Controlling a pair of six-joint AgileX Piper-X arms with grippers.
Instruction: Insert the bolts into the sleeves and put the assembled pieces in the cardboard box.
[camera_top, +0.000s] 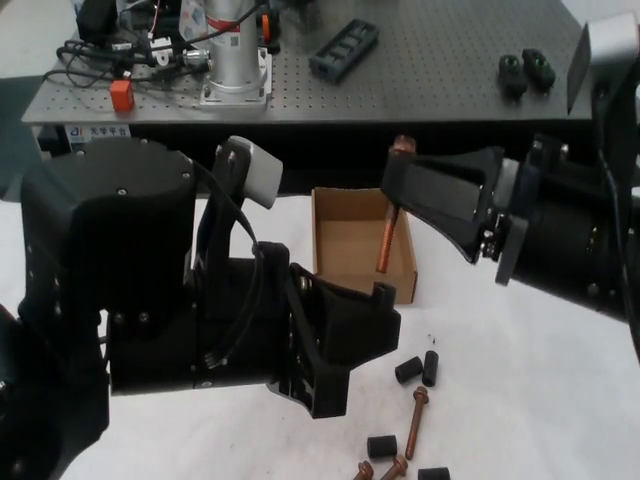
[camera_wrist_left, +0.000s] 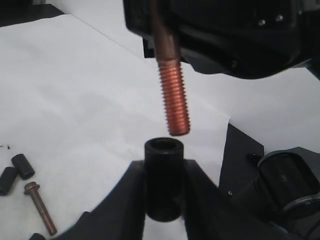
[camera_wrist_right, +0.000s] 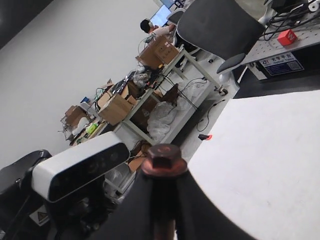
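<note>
My right gripper (camera_top: 398, 188) is shut on a copper bolt (camera_top: 386, 245) just under its head (camera_wrist_right: 162, 159), so the bolt hangs upright over the cardboard box (camera_top: 348, 245). My left gripper (camera_wrist_left: 164, 187) is shut on a black sleeve (camera_wrist_left: 164, 165), held upright with its bore facing up. The bolt's threaded tip (camera_wrist_left: 175, 105) sits a short gap above the sleeve's mouth, slightly off to one side. In the high view the left gripper (camera_top: 383, 293) is at the box's front wall. The box looks empty where its floor shows.
Several loose black sleeves (camera_top: 408, 369) and copper bolts (camera_top: 416, 425) lie on the white sheet in front of the box, among them a sleeve (camera_wrist_left: 22, 166) and a bolt (camera_wrist_left: 40, 215). Behind the box is a perforated bench (camera_top: 420, 70) with a metal post (camera_top: 235, 50) and a black tray (camera_top: 343, 48).
</note>
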